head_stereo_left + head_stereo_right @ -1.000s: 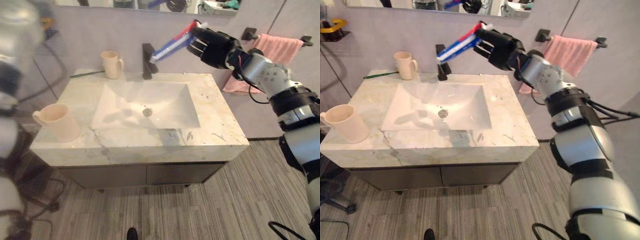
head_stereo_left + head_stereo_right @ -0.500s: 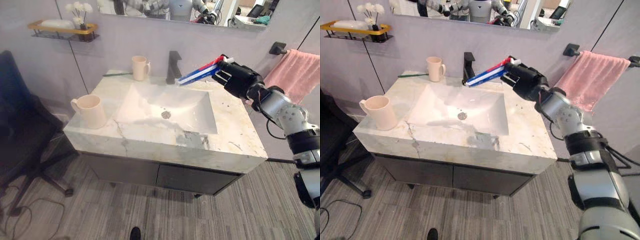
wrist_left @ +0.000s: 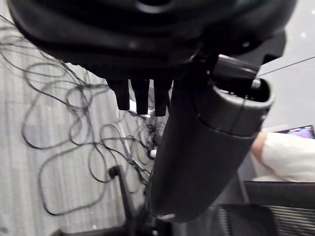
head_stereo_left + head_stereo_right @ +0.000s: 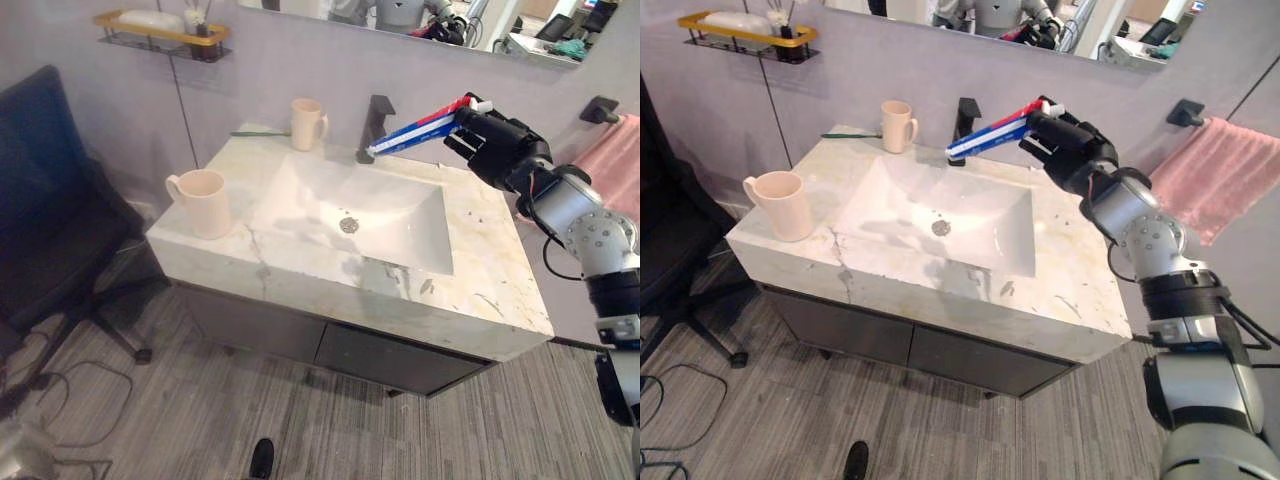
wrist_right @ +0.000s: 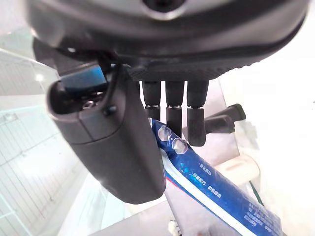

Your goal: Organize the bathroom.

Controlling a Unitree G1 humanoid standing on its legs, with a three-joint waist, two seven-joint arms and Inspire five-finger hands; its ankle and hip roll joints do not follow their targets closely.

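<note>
My right hand [image 4: 497, 148] is shut on a blue, red and white toothpaste tube [image 4: 415, 130], also seen as tube [image 5: 211, 189] in its wrist view. It holds the tube level above the back right of the sink basin [image 4: 300, 190], with the tube's flat end beside the black faucet [image 4: 376, 122]. A beige cup [image 4: 203, 203] stands at the counter's front left corner. A second beige cup [image 4: 306, 123] stands at the back, with a green toothbrush [image 4: 258, 133] lying beside it. My left hand [image 3: 147, 29] is moving fast over the floor and holds nothing.
A pink towel [image 4: 1215, 175] hangs on a bar right of the marble counter [image 4: 480, 290]. A yellow wall shelf [image 4: 160, 28] sits at the upper left and a black office chair [image 4: 50, 230] stands left of the vanity. Cables lie on the floor [image 3: 59, 147].
The camera has swung, so the sink sits further right and the chair and shelf come into view. My right hand still holds the toothpaste tube by the faucet.
</note>
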